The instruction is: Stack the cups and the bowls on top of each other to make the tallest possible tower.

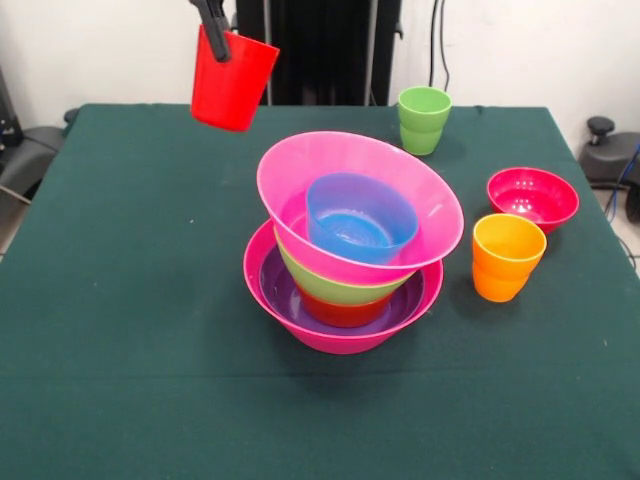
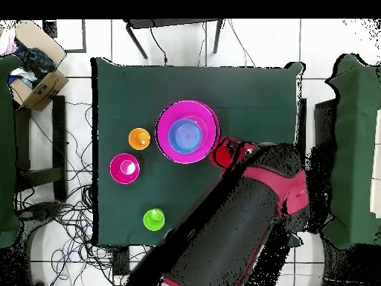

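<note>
The tower (image 1: pixel 345 265) stands nearest on the green table (image 1: pixel 120 330): a large hot-pink bowl (image 1: pixel 340 335) holds purple, red and lime green bowls, with a second pink bowl (image 1: pixel 440 215) tilted on top and a blue bowl (image 1: pixel 360 215) inside it. Up and left of the tower, the gripper (image 1: pixel 216 30) is clamped on the rim of the red cup (image 1: pixel 232 82), lifted clear of the table. Behind the tower stands the green cup (image 1: pixel 423 120), and to its right sit the orange cup (image 1: pixel 507 257) and the crimson bowl (image 1: pixel 532 198).
</note>
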`<state>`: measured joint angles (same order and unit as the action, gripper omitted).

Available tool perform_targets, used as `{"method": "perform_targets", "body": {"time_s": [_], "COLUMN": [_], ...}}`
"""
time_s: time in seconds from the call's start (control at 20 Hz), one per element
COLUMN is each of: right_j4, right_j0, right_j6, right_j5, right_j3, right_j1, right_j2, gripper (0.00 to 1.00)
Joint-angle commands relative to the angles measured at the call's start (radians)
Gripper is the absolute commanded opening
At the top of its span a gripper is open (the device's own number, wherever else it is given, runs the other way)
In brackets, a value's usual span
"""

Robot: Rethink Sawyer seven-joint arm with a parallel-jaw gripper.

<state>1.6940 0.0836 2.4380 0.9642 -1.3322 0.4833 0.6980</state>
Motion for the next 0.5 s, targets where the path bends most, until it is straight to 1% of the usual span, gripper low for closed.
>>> {"method": "perform_targets", "body": {"time_s": [0.05,0.15,0.2,0.3,0.5], "right_j4": [0.109,0.130,0.138,0.157,0.173], "right_j0": [0.032,0.031,0.030,0.029,0.055], "right_j6": [0.498,0.577,0.633,0.681,0.754], "right_j5": [-0.001,0.028,0.036,0.054,0.078], "right_j3": [0.110,0.139,0.157,0.184,0.183], "right_j1": [-0.150,-0.175,-0.192,-0.216,-0.238], "right_j2": [0.032,0.047,0.058,0.071,0.099], "gripper": [0.00,0.00,0.00,0.00,0.00]}}
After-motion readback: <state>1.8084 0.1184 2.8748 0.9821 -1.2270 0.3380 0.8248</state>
